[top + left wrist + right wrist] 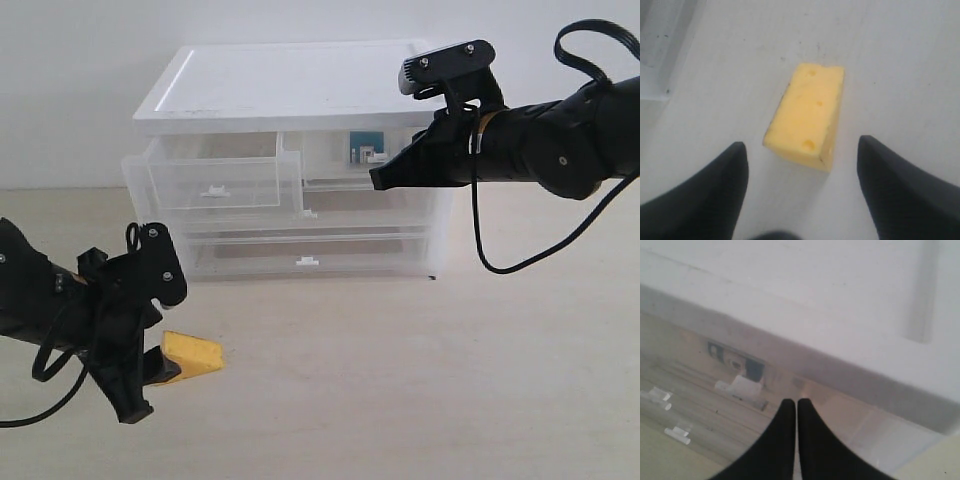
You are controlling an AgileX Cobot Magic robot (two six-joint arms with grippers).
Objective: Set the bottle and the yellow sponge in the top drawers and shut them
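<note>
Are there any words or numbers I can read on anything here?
None can be read.
The bottle, seen through a translucent top drawer: its teal label has a white patch, too small and blurred to read.
The yellow sponge: no writing.

Matt yellow foam of yellow sponge (807, 120), pitted with small holes, smooth translucent plastic of top drawers (215, 180), opaque white plastic cabinet top (290, 85), matt black left gripper (801, 142), pale matt table (420, 380)
</note>
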